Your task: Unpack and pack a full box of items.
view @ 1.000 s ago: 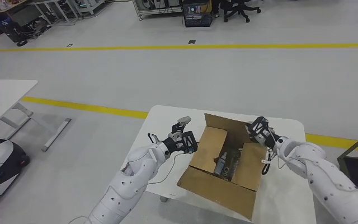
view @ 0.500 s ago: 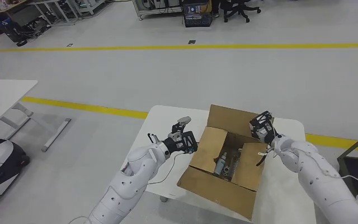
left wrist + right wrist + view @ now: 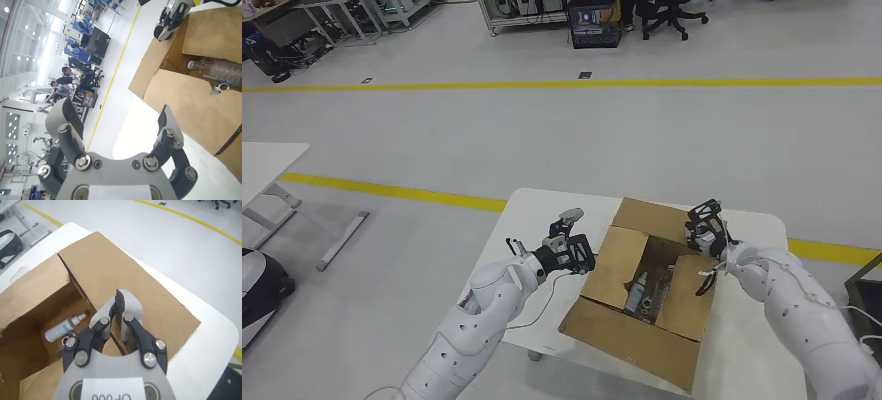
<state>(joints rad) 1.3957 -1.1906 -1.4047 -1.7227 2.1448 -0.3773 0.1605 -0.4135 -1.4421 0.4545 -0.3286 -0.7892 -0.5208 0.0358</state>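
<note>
- The box (image 3: 642,330) is sitting askew on the table (image 3: 532,215). It is taking up the middle and the right side, with its near corner reaching the near edge.
- The right gripper (image 3: 118,302) is holding over the box's far right corner. Its fingers are pressed almost together and appear to be pressing on the face of the far flap (image 3: 657,218), though the contact itself is half hidden behind the pads.
- Change: a second ago the far flap was standing nearly upright. Now it is lying back, leaning out toward the table's far edge, and the right gripper has swung out with it.
- The left gripper (image 3: 115,111) is hovering over the table just beside the box's left flap, unmoved over that second. Its fingers are spread wide and holding nothing.
- With the flap folded away, the contents are showing: a spray bottle (image 3: 65,327) and a clear bottle (image 3: 213,69) are lying on the box floor, with a small metal ring (image 3: 223,87) beside them.
- Reading: the opening step is finishing. Nothing is out yet, so the unpacking proper is about to start, and the right gripper needs to lift off the flap first.
</note>
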